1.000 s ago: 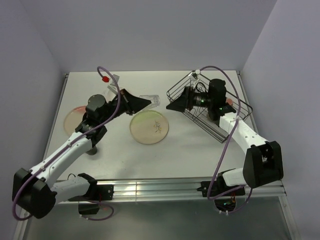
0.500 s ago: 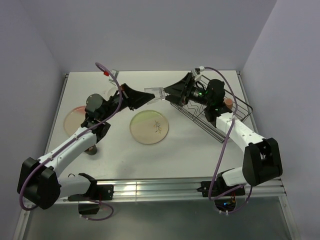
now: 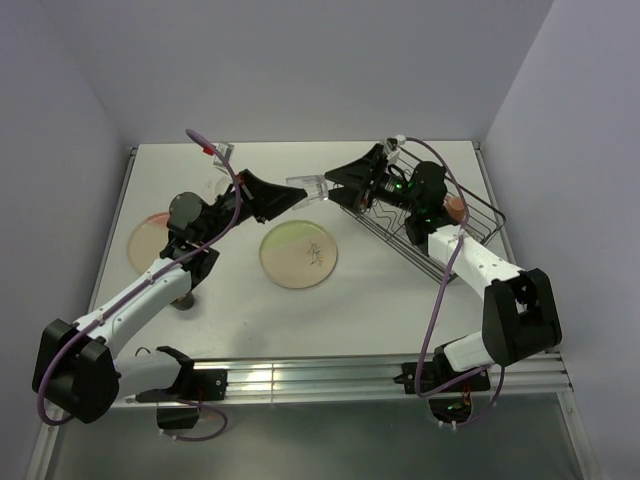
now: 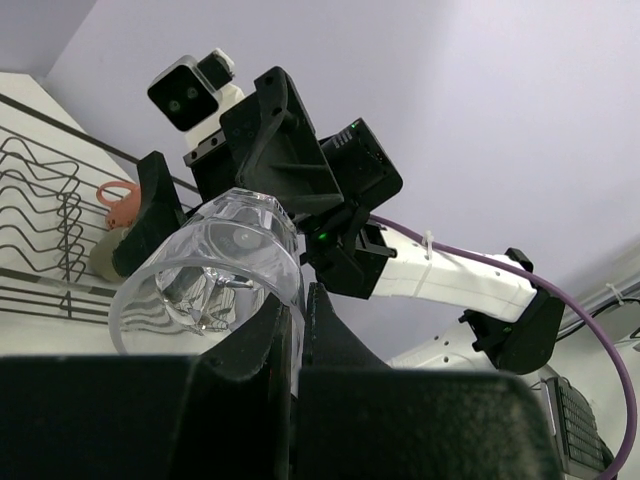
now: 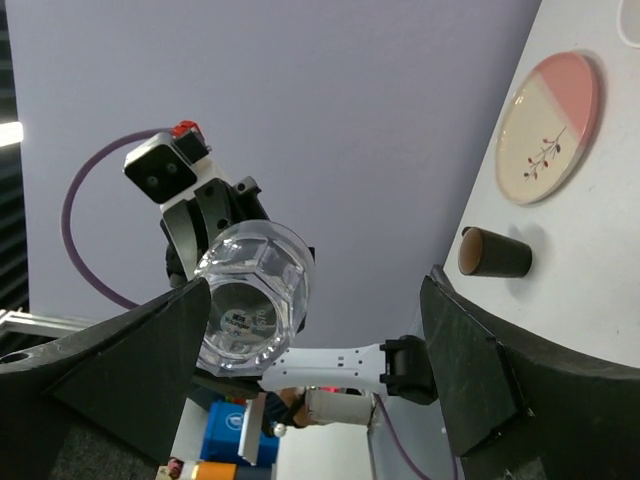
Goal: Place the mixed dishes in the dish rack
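Note:
My left gripper (image 3: 296, 194) is shut on the rim of the clear glass (image 3: 311, 187) and holds it on its side in the air; one finger is inside the rim (image 4: 262, 335). My right gripper (image 3: 338, 180) is open, level with the glass, its jaws wide on either side of the glass base (image 5: 250, 295) without touching. The dish rack (image 3: 432, 218) stands at the back right with a pink cup (image 3: 456, 205) in it. The cream-green sprig plate (image 3: 298, 254) lies mid-table, the pink-cream plate (image 3: 148, 238) at the left. The brown cup (image 5: 495, 254) stands upright.
The rack's wavy dividers (image 4: 40, 220) show behind the glass in the left wrist view, with a pink cup handle (image 4: 118, 198) and a grey-green cup (image 4: 108, 256). Purple cables loop over both arms. Walls close in the table at the back and sides.
My left gripper has lifted the glass up a little. My right gripper has swung up from the rack to face the glass, jaws open around its base.

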Tool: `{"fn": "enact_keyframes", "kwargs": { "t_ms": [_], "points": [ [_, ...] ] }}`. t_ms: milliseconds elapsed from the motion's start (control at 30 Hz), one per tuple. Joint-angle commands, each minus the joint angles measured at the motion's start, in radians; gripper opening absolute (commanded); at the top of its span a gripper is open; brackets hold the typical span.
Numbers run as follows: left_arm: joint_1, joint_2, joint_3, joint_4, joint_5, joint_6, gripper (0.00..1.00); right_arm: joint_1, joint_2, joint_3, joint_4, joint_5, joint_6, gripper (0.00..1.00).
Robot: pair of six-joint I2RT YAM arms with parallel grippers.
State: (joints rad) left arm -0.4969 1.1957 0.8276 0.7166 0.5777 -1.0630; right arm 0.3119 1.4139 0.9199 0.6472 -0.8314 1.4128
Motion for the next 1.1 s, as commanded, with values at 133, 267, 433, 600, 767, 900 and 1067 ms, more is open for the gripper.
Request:
{"fn": "enact_keyframes", "kwargs": {
  "t_ms": [133, 267, 433, 600, 767, 900, 1067],
  "points": [
    [0.006, -0.036, -0.021, 0.018, 0.042, 0.005, 0.0, -0.005, 0.005, -0.015, 0.109, -0.008, 0.045, 0.88],
    [0.014, -0.035, -0.024, 0.035, 0.048, -0.005, 0.0, -0.008, 0.008, -0.019, 0.189, -0.021, 0.057, 0.89],
    [0.014, -0.022, -0.019, 0.043, 0.062, -0.011, 0.0, 0.007, 0.026, 0.017, 0.206, -0.08, 0.011, 0.91],
    [0.014, -0.008, -0.021, 0.064, 0.07, -0.022, 0.0, 0.042, 0.031, 0.059, 0.098, -0.087, -0.06, 0.88],
    [0.014, 0.002, -0.019, 0.066, 0.083, -0.025, 0.0, 0.067, 0.033, 0.089, 0.049, -0.1, -0.113, 0.81],
    [0.014, 0.005, -0.03, 0.067, 0.085, -0.025, 0.0, 0.069, 0.036, 0.115, 0.029, -0.129, -0.175, 0.62],
    [0.02, 0.007, -0.039, 0.06, 0.086, -0.023, 0.0, 0.067, 0.04, 0.119, 0.057, -0.182, -0.202, 0.26]
  ]
}}
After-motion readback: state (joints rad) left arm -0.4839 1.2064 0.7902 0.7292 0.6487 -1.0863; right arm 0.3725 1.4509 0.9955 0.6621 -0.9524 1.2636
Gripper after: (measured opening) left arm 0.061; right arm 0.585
